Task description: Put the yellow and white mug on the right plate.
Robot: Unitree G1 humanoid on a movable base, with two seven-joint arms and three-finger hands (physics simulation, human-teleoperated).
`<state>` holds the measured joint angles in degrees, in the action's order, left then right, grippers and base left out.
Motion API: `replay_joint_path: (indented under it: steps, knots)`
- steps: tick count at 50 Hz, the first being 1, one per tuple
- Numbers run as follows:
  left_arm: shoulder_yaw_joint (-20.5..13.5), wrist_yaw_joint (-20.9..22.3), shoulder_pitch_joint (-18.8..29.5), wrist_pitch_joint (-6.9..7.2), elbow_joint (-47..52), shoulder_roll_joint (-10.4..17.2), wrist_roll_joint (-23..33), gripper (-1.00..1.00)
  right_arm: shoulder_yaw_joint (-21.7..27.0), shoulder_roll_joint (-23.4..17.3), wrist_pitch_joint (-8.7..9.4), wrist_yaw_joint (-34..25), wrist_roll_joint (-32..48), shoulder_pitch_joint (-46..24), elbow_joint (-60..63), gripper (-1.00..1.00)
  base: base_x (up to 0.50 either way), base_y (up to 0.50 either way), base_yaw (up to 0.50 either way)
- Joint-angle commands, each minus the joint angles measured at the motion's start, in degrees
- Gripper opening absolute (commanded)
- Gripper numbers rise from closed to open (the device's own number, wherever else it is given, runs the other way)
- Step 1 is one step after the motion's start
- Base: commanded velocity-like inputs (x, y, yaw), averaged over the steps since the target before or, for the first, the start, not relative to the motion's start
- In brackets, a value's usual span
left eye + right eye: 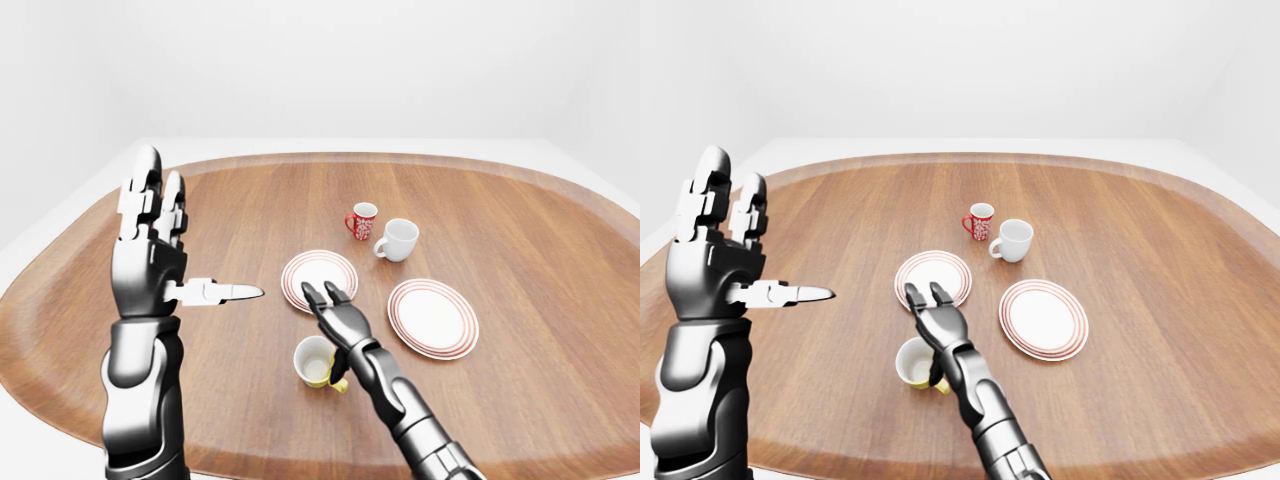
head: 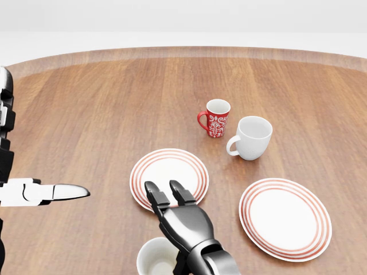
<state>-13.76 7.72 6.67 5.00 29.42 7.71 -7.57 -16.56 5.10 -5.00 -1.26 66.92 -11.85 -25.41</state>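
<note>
The yellow and white mug (image 1: 316, 362) stands upright near the table's (image 1: 520, 230) bottom edge, likely rigid, light and slick; its handle suits gripping. The right hand (image 1: 335, 312) hovers beside it, fingers apart, empty. The right plate (image 1: 432, 317) waits nearby.

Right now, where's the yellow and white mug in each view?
Left-eye view: yellow and white mug at lower centre, just left of the right hand.
Head view: cut by the bottom edge, left of the hand's wrist.
Right-eye view: lower centre, left of the forearm.
Shared landmark: the left plate, directly above the mug in all three views.
</note>
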Motion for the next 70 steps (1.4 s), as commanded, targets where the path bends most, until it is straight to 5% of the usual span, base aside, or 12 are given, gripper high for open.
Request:
replay_joint_path:
  steps: [1, 70]
  knots:
    - [0.05, -0.06, -0.02, 0.0, 1.62, -0.07, -0.53, 0.99, -0.39, 0.29, 0.0, 0.35, 0.63, 0.19, -0.42, 1.0, 0.0, 0.0, 0.0]
    - [0.85, 0.37, -0.48, 0.0, 3.33, -0.74, -0.2, 0.98, -1.29, 2.85, 0.0, 8.97, 3.19, -3.36, -15.13, 1.0, 0.0, 0.0, 0.0]
